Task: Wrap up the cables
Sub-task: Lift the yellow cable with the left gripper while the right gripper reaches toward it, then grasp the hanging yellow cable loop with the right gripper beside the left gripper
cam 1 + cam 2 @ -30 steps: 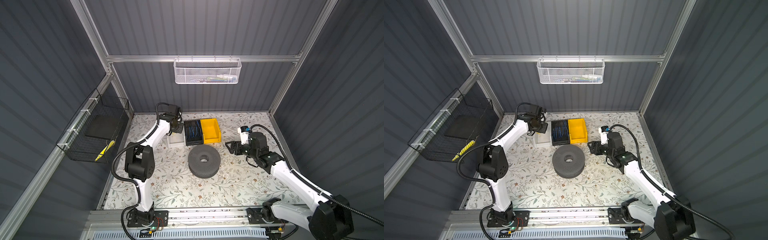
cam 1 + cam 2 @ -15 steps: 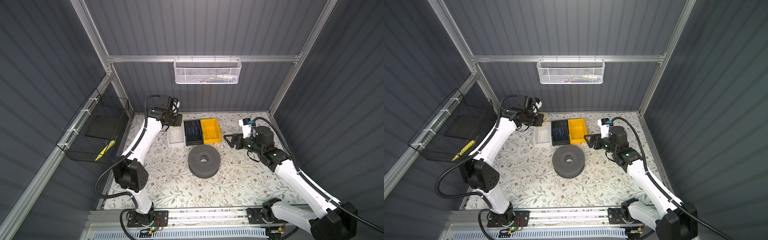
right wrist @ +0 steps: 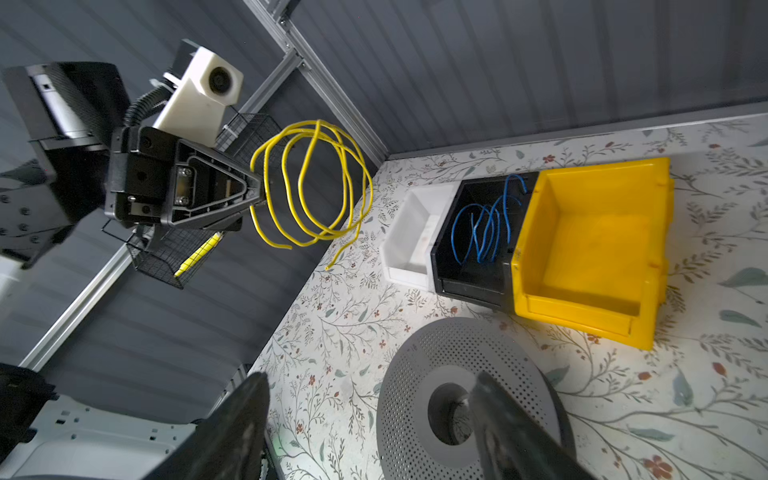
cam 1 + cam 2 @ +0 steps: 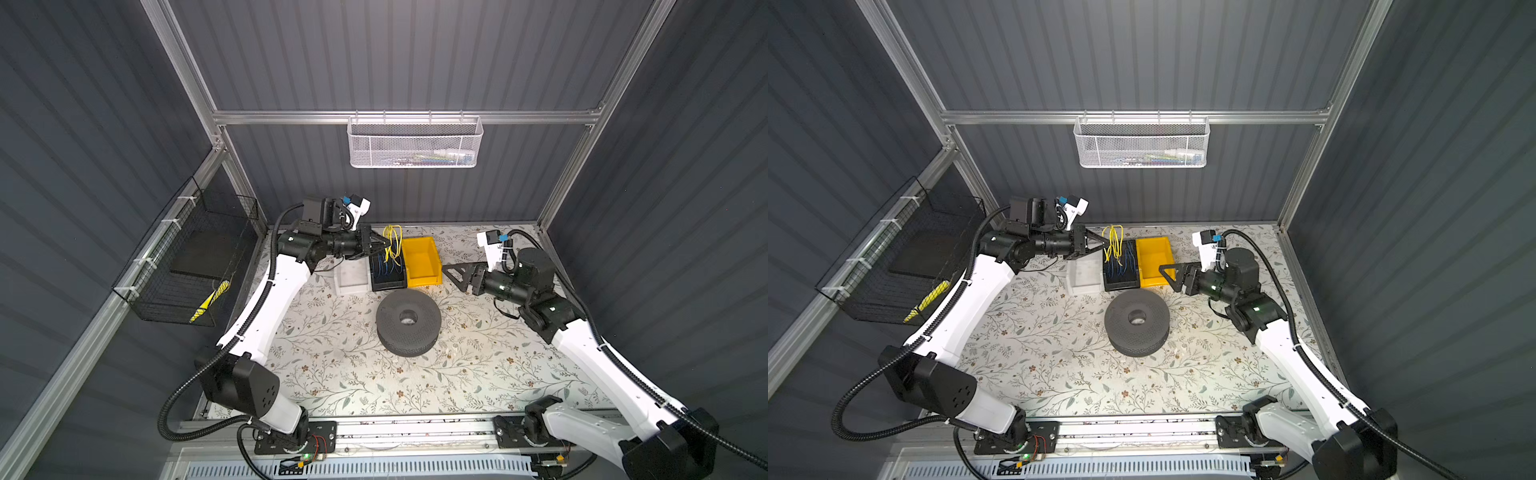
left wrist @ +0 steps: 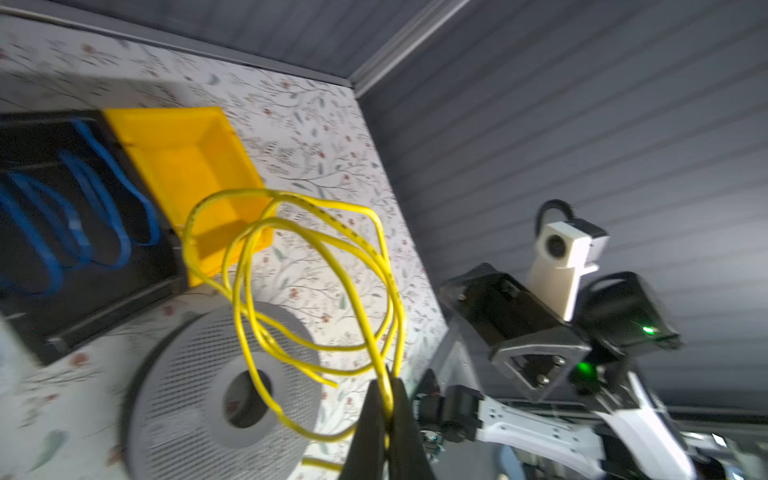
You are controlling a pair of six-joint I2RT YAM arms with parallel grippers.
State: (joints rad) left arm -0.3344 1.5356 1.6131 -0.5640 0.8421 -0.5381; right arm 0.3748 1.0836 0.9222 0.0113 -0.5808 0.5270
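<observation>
Presently the yellow cable (image 3: 311, 131) is held clear of the table (image 4: 332, 374), pinched at one side of its coil by the left gripper (image 3: 257, 195). The left fingers are pressed together on the strands where they are gathered, as is seen in the left wrist view (image 5: 386, 415). The cable is noted as very thin, bright yellow and smooth, and it is wound into a loose, uneven coil of several overlapping loops. Two free ends are seen hanging out below the coil in the right wrist view. In both top views the coil (image 4: 392, 243) is placed at the back of the table, over the black bin (image 4: 388, 282) and close to the near edge of the yellow bin (image 4: 422, 262). Short blue wires (image 3: 482, 232) are seen lying inside the black bin, and a white bin (image 4: 351, 280) is set touching its other side. The right gripper (image 4: 453, 272) is held high beside the yellow bin, aimed towards the bins, with its fingers spread and nothing between them. It is recorded as well apart from the cable. A grey perforated disc (image 4: 407, 322) is seen lying flat on the table in front of the bins.
</observation>
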